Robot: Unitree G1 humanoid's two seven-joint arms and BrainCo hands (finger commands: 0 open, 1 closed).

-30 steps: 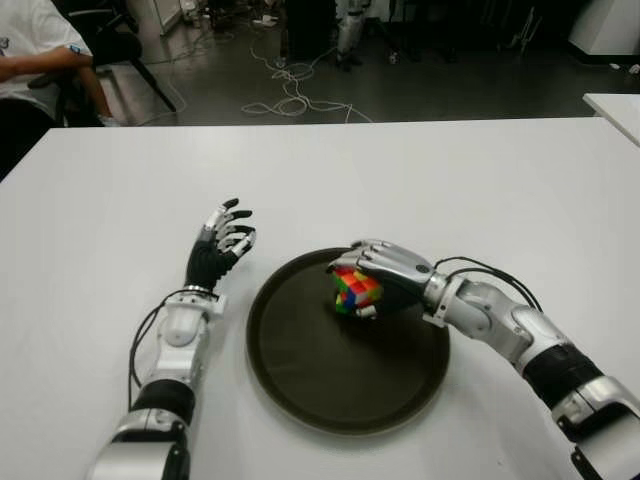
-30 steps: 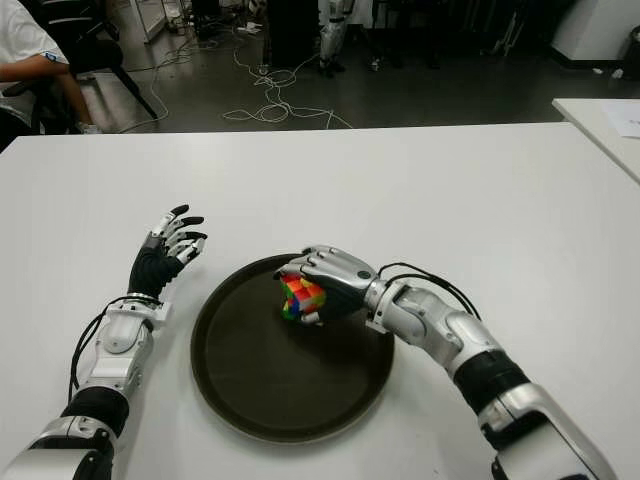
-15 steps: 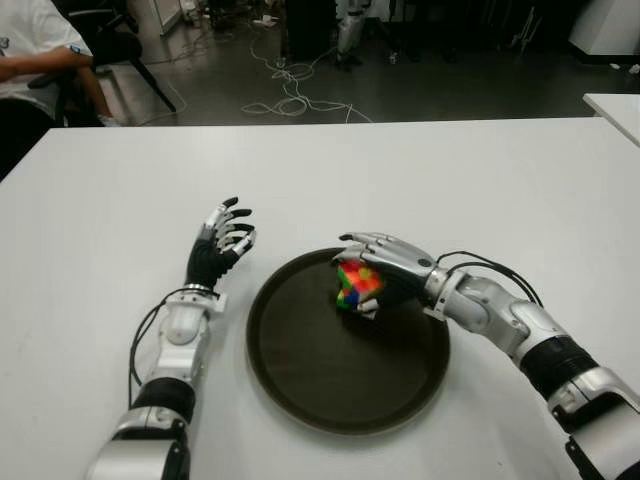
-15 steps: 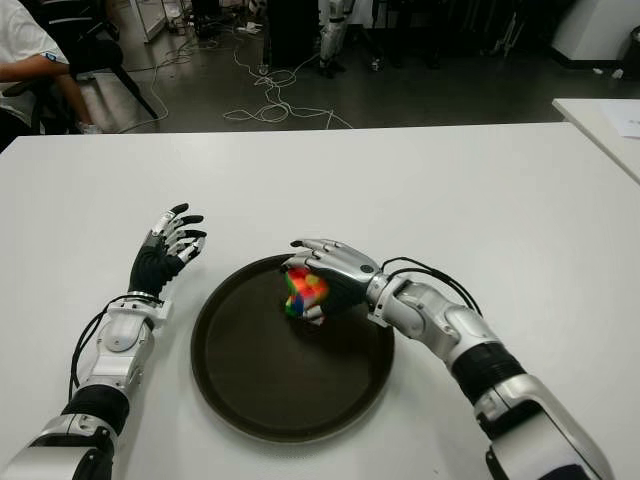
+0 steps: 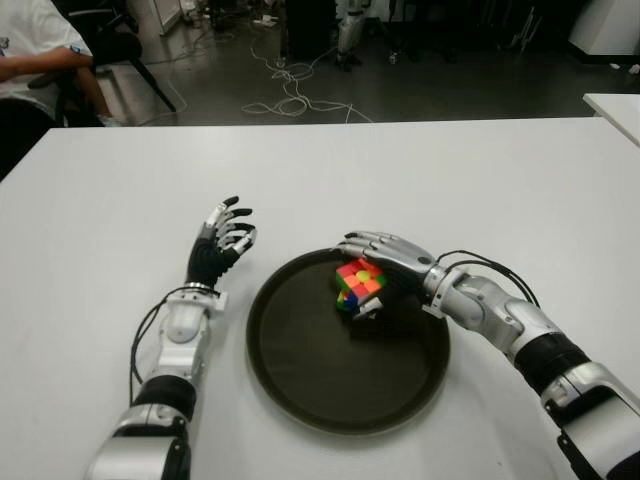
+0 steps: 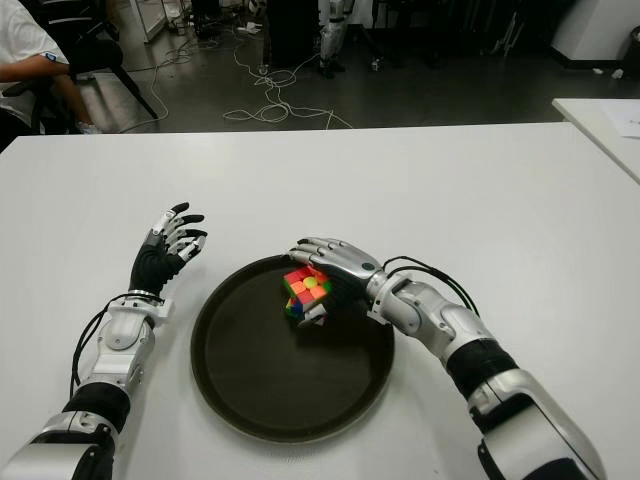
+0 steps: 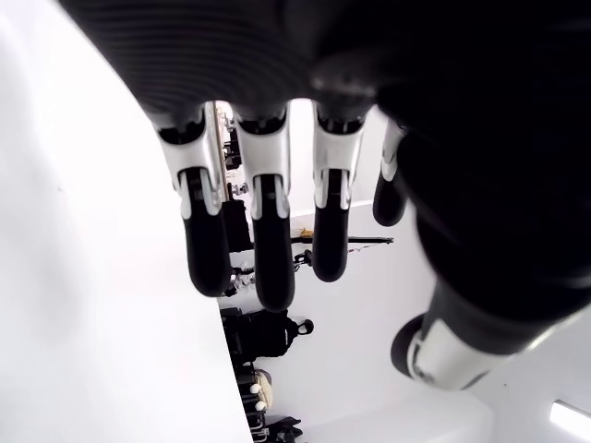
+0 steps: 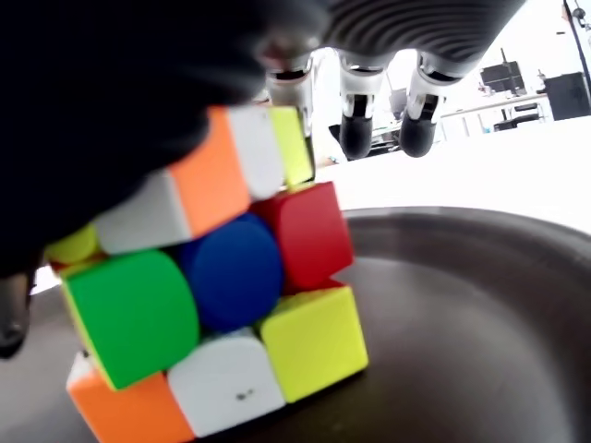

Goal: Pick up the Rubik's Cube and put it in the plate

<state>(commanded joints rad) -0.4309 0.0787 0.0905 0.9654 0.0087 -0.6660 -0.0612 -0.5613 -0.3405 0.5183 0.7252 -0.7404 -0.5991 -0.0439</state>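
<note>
The Rubik's Cube point(image 5: 357, 283) sits in the dark round plate point(image 5: 310, 385), in its far part, with a red and orange face up. My right hand point(image 5: 374, 262) hovers right over the cube, fingers stretched out straight past it and holding nothing. In the right wrist view the cube point(image 8: 212, 305) stands on the plate's floor point(image 8: 462, 351) and the fingertips point(image 8: 355, 129) point beyond it. The thumb lies close beside the cube. My left hand point(image 5: 222, 240) is raised to the left of the plate, fingers spread, idle.
The white table point(image 5: 450, 180) stretches wide on all sides of the plate. A seated person point(image 5: 30, 50) is at the far left corner. Cables point(image 5: 290, 90) lie on the floor beyond the table. Another white table's corner point(image 5: 615, 105) shows at far right.
My right hand's fingers have uncurled from around the cube and now stretch flat above it. The cube has settled into the plate, its top face turned up. The left hand has not moved.
</note>
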